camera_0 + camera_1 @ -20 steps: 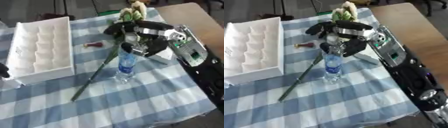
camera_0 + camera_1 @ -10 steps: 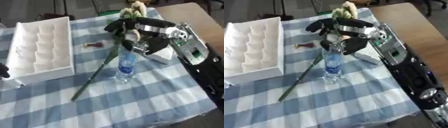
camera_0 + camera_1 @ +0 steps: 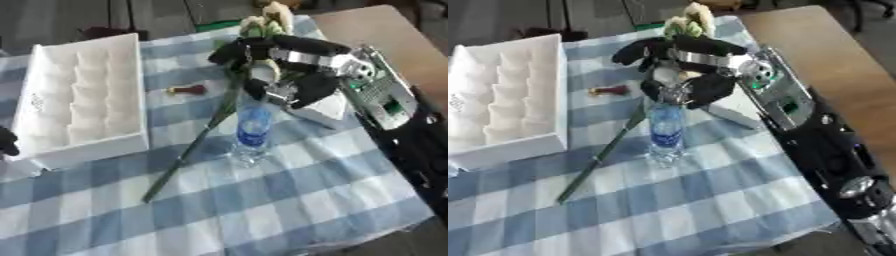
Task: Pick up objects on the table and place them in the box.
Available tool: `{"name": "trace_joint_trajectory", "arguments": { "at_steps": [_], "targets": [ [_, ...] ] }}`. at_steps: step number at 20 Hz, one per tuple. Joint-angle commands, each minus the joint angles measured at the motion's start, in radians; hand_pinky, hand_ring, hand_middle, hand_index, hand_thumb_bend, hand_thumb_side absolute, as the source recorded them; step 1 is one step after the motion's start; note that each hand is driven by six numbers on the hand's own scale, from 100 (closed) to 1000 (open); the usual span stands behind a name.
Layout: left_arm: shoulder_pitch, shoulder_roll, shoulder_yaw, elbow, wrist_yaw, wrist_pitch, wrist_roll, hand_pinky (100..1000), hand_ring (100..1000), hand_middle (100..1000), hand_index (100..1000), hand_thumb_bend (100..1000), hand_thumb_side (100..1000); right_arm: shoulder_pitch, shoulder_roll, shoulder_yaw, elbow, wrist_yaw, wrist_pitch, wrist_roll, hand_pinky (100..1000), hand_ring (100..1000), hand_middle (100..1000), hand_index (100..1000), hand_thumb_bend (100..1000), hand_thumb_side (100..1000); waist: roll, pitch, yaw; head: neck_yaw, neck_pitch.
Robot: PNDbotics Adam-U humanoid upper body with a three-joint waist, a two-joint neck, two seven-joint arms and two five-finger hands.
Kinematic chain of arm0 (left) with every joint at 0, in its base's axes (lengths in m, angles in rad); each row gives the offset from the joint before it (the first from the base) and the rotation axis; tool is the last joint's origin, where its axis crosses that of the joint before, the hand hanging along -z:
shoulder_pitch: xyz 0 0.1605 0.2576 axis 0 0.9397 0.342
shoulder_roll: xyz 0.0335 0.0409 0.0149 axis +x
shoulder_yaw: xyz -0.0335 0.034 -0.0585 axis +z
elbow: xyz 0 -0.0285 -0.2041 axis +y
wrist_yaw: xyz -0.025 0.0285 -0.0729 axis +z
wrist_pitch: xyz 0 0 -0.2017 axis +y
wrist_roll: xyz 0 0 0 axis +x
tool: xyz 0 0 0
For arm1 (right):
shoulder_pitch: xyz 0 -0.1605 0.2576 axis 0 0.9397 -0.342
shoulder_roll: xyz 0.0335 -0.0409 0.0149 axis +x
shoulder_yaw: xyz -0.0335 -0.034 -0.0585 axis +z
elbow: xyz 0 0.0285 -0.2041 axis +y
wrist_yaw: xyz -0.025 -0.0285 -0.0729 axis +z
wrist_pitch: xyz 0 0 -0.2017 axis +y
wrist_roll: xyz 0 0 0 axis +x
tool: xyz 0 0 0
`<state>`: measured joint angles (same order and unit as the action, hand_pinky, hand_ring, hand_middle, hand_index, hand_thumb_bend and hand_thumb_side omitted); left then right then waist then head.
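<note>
The worktop (image 3: 289, 210) wears a blue-and-white check cloth. At its left sits the white box (image 3: 79, 100), its long axis running near to far. Right of centre the right robot hand (image 3: 680, 67) hangs over the bottle (image 3: 252, 131), fingers spread and curved above the cap, holding nothing. The bottle stands upright in the middle. A flower (image 3: 206, 135) lies diagonally beside it, blooms at the far end, stem pointing near-left. A white block (image 3: 319, 107) lies under the robot hand. A small red thing (image 3: 188, 90) lies between box and flower. A dark left robot hand (image 3: 7, 141) shows at the left edge; its fingers cannot be made out.
</note>
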<state>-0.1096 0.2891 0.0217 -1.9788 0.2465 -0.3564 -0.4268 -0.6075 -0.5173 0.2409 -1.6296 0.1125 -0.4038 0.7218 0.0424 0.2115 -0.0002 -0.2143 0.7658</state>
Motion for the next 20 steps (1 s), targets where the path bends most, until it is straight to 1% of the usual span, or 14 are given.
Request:
{"name": "trace_joint_trajectory", "arguments": {
  "at_steps": [1,7,10,11,18,19,20],
  "targets": [
    [-0.009,0.012,0.004,-0.021,0.005,-0.002,-0.003,453,567,708,703,161,801,-0.013,-0.012,-0.006,0.021,0.017,-0.065,0.077,837,937,936,991,100,882,0.001,-0.011,0.000,-0.004,0.004],
    [-0.008,0.010,0.003,-0.021,0.006,-0.003,-0.004,452,568,708,703,161,802,-0.012,-0.006,-0.012,0.088,0.043,-0.073,0.098,834,936,934,989,100,939,0.004,-0.009,0.000,-0.006,0.004],
    [-0.008,0.010,0.003,-0.021,0.005,-0.004,-0.004,452,568,708,703,161,802,-0.012,-0.003,-0.016,0.110,0.048,-0.077,0.106,834,935,934,989,100,945,0.005,-0.009,0.000,-0.006,0.004],
    [-0.009,0.009,0.003,-0.021,0.005,-0.004,-0.005,452,569,709,703,161,803,-0.011,-0.001,-0.014,0.116,0.051,-0.078,0.110,833,935,933,988,100,967,0.005,-0.008,-0.001,-0.006,0.004],
    [-0.008,0.009,0.002,-0.021,0.006,-0.006,-0.006,452,570,709,703,161,802,-0.006,0.008,0.003,0.135,0.088,-0.102,0.142,835,929,929,987,100,970,0.008,-0.009,-0.002,-0.008,0.004],
    [-0.008,0.009,0.002,-0.021,0.006,-0.006,-0.007,452,570,709,703,161,802,-0.005,0.009,0.007,0.137,0.096,-0.108,0.146,806,913,916,979,100,952,0.008,-0.009,-0.002,-0.008,0.004],
    [-0.009,0.009,0.001,-0.021,0.007,-0.006,-0.007,452,570,709,703,161,802,-0.004,0.011,0.010,0.138,0.104,-0.115,0.150,806,913,916,979,100,952,0.008,-0.010,-0.001,-0.009,0.004]
  ]
}}
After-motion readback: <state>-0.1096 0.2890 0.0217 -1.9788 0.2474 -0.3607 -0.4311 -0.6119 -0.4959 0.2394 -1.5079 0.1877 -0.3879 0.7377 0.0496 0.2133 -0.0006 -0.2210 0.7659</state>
